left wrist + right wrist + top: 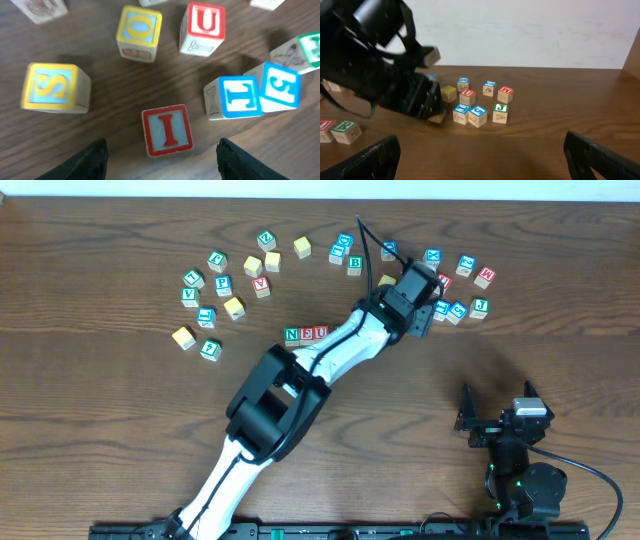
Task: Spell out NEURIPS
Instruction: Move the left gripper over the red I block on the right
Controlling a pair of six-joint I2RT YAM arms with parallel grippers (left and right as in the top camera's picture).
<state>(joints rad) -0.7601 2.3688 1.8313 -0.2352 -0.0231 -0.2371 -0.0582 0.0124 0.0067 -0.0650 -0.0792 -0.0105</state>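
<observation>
- Risk: the nearest blue blk (pixel 234 97) was set just right of the red I blk (pixel 167 130). It could be bumped if the left claw (pixel 161 144) was lowered crooked.
- Risk: the I blk was turned a bit, so it could be twisted out when squeezed.
- R was already in the row, so I was due next.
- Left claw: fingers were kept apart, one each side of the I blk; nothing was held or touched.
- Right claw (pixel 498 405): spread wide & empty, parked well away from the I blk.
- N-E-U-R row (pixel 306 333) was laid well left of the I blk.

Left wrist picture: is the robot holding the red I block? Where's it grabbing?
Nothing is held. The left tool stands open, with the red I block just ahead of its fingers, untouched. The right tool is open and empty.
</observation>
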